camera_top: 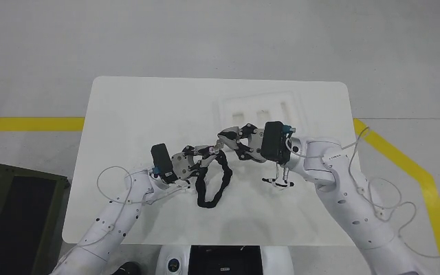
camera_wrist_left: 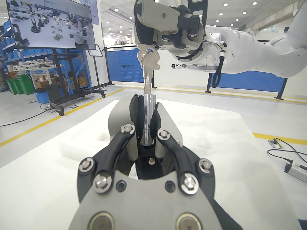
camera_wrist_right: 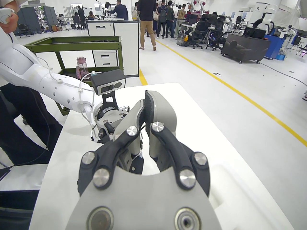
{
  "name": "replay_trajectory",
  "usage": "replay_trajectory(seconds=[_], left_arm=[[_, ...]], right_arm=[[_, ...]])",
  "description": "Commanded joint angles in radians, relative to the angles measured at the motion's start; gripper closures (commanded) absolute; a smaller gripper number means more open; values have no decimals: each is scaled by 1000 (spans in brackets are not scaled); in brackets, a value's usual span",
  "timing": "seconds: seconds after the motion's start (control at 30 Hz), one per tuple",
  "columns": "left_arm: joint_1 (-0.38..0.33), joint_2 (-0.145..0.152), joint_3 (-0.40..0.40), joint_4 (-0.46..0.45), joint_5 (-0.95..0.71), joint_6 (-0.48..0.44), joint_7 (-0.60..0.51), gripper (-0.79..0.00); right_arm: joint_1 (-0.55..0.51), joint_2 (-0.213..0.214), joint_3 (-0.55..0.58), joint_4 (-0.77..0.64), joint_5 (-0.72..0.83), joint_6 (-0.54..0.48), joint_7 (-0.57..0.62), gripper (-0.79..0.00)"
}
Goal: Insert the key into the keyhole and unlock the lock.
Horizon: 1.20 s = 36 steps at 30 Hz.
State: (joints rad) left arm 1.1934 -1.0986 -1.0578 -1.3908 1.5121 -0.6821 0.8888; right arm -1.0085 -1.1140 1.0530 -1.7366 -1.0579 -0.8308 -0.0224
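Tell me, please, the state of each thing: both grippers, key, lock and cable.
Left gripper: shut on the lock.
Right gripper: shut on the key.
Key: head pinched, blade tip at the lock's end; depth cannot be told.
Lock: clamped; locked or unlocked cannot be told.
Cable: drooping in a loop from the lock.

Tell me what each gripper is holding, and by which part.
Left gripper clamps the lock by its chrome cylinder; right gripper pinches the key by its head.

Glossy metal key, chrome-bright lock, smooth matt white table
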Motion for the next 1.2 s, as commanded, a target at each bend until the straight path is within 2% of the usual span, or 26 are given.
replay_trajectory(seconds=[0.0, 1.17], left_arm=[[2, 0, -1, -1, -1, -1, -1, 0], [40, 13, -37, -48, 26, -4, -70, 0]], right_arm=[[-1, 0, 0, -2, -4, -4, 3, 0], [11, 19, 39, -97, -201, -79, 161, 0]])
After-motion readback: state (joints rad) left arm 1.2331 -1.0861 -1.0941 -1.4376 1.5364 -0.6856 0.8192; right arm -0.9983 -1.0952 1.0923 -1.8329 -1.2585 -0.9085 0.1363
